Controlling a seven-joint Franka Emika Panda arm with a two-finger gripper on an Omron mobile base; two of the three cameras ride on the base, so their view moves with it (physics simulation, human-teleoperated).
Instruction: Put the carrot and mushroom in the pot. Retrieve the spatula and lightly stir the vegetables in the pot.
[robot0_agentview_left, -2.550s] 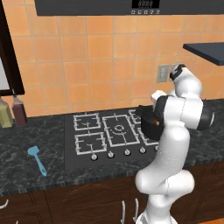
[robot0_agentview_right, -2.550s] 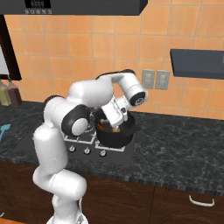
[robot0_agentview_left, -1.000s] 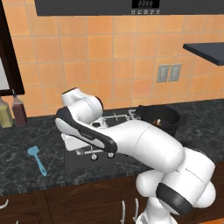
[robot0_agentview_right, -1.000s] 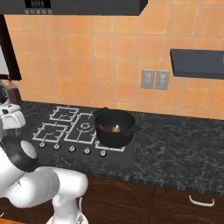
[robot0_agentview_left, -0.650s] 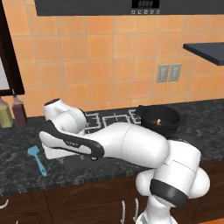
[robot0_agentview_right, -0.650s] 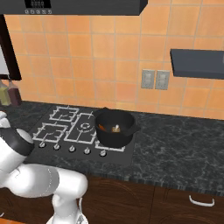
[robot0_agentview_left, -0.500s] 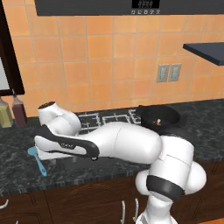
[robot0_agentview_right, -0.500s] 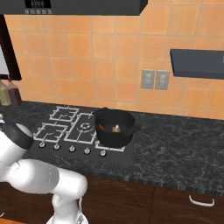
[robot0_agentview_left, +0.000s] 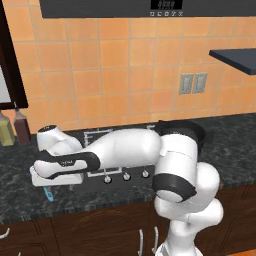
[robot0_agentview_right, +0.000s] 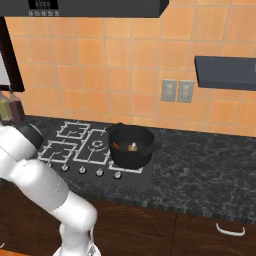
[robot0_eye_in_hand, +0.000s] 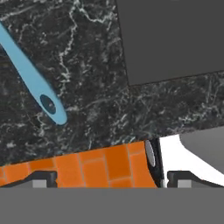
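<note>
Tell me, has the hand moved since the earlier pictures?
Yes. The hand went left, away from the pot on the stove, and now hangs open over the spatula on the counter.

Dark speckled stone bench (robot0_agentview_right: 210, 165), running wall to wall under the orange tiles. Set into its left half sits a black gas hob (robot0_agentview_right: 80, 150); the pot (robot0_agentview_right: 131, 146) stands on the hob's right-hand burner, toward the bench's middle. Over at the far left end, by the back edge, two bottles (robot0_agentview_left: 14, 127) stand side by side. Near the front edge on the left, the light-blue spatula (robot0_eye_in_hand: 33, 78) lies flat on the stone, just beside the hob's edge.
</note>
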